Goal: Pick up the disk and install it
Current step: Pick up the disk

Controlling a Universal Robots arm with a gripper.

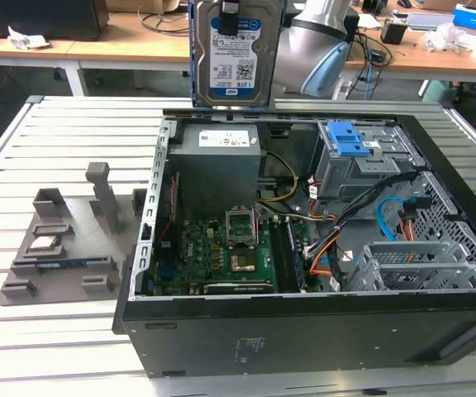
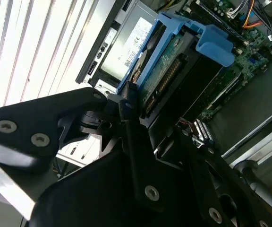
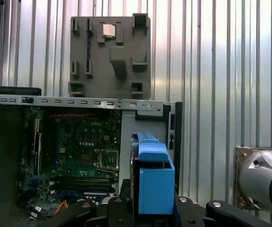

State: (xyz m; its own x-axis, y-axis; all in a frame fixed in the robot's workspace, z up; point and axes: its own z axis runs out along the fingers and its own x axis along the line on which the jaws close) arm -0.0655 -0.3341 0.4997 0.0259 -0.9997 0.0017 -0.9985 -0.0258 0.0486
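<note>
Hand (image 2: 152, 113): black, with its linkages and screw heads nearest the camera. Fingers (image 2: 128, 106) are pressed against the disk (image 2: 169, 71), which juts out ahead of the hand with its green circuit side showing. A blue rail (image 2: 174, 28) runs along the disk's edge and ends in a blue tab (image 2: 216, 47) at the far end. Beyond the disk is a grey power supply (image 2: 126, 42) with a white label. Farther out are the motherboard (image 2: 254, 54) and orange cables (image 2: 250, 19). The slatted white counter (image 2: 32, 42) lies outside the case, on the power-supply side of the hand.

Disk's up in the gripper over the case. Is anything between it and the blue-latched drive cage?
Nothing visible does. The disk, shut in the gripper, hangs above the grey power-supply box, and the space across to the blue-latched cage is open. A black cable bundle passes close by the cage.
</note>
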